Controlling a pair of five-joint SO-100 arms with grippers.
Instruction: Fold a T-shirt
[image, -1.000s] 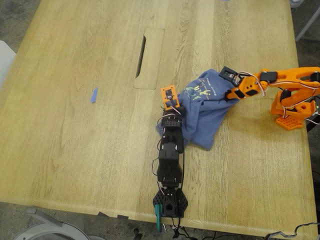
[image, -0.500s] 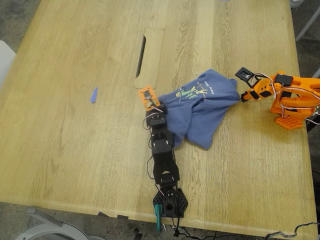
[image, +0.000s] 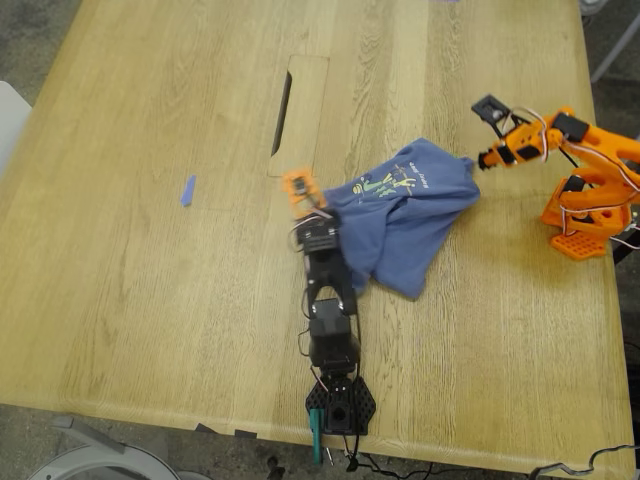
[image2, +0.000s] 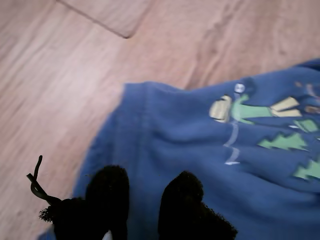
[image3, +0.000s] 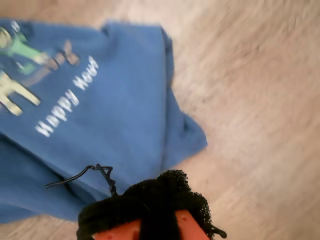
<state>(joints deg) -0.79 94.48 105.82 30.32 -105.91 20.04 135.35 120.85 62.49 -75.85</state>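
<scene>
1. Blue-purple cotton, the T-shirt (image: 405, 215) lies bunched in a crumpled heap on the desk (image: 150, 120), toward three o'clock of the desk's middle in the exterior view.
2. Its chest print faces up: a green-and-yellow cartoon figure with pale lettering beside it. In my second wrist view the writing reads "Happy Hour", all of it in view.
3. My first gripper (image2: 142, 192) sits at the shirt's nine o'clock edge in the exterior view. Its two dark padded jaws stand narrowly apart, with blue cloth showing in the gap; whether they pinch a fold I cannot tell.
4. My second gripper (image: 480, 160) is at the shirt's two o'clock corner in the exterior view, just beside the cloth. Its wrist view shows one dark padded mass over the hem; how those jaws stand cannot be told.
5. A rectangular cable hatch (image: 298, 115) lies at eleven o'clock of the shirt, and a small blue scrap (image: 187, 190) well apart at nine o'clock.
</scene>
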